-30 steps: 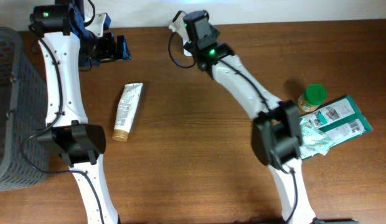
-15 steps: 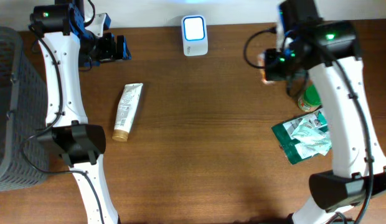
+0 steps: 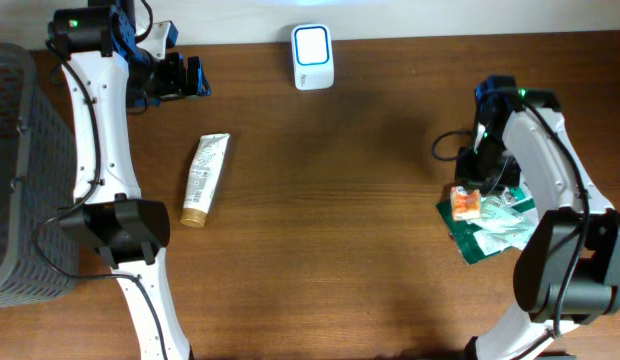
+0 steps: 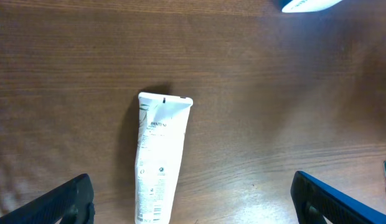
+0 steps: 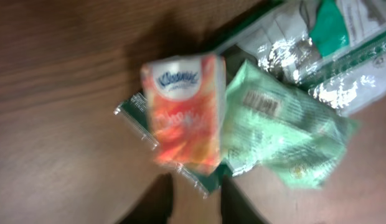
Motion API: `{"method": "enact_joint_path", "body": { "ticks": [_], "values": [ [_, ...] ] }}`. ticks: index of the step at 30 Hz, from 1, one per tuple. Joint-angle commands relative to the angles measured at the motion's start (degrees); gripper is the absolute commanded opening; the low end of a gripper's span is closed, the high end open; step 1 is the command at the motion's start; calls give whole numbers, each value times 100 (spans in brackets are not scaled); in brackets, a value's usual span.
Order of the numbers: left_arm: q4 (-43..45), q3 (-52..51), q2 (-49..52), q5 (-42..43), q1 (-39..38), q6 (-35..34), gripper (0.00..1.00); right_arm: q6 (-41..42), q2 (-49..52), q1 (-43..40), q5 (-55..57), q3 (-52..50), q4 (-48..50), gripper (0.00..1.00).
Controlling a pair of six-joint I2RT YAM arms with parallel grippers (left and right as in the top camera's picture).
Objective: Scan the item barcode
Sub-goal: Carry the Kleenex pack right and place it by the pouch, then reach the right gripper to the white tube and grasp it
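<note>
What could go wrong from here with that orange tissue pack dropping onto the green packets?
The tissue pack is dropping onto the edge of the overlapping green packets, so it might slide off, or get mixed in and be scanned twice. A grasp into that crinkled pile may also lift several packets together.

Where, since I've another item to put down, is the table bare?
Widest: the middle, between the tube, the scanner and the green packets. Also the strip along the front edge. Crowded at right: the tissue pack is dropping onto the packets.
</note>
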Motion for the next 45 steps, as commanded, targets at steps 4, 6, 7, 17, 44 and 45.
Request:
{"method": "enact_joint_path", "body": {
  "ticks": [4, 6, 7, 17, 44, 45],
  "values": [
    [0, 70, -125, 66, -17, 28, 99, -208, -48, -234, -26, -341, 103, 49],
    [0, 70, -125, 66, -17, 28, 99, -592, -79, -221, -533, -4, -116, 50],
    [0, 70, -125, 66, -17, 28, 99, -632, -116, -216, -634, 256, -278, 51],
    [0, 70, -125, 66, -17, 28, 99, -839, -306, 190, -3346, 1515, -149, 60],
    [258, 70, -125, -1694, 461, 22, 89, 4358, 2789, 4669, -3169, 1515, 6109, 75],
    [258, 70, -125, -1692, 461, 22, 89, 4356, 2855, 4704, -3169, 1515, 6135, 75]
  ]
}}
